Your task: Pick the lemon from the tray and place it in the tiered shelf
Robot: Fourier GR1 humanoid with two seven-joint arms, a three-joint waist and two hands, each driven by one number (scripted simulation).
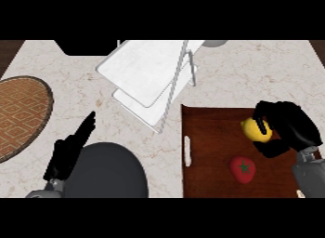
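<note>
No writing, label, brand, number or sign can be read anywhere in this view. The only mark close to one is the woven diamond pattern on the round mat at the left of the frame.

I see a pale, beige-veined marble counter top spanning the view; dark brown wooden flooring shows past its far corners.
</note>
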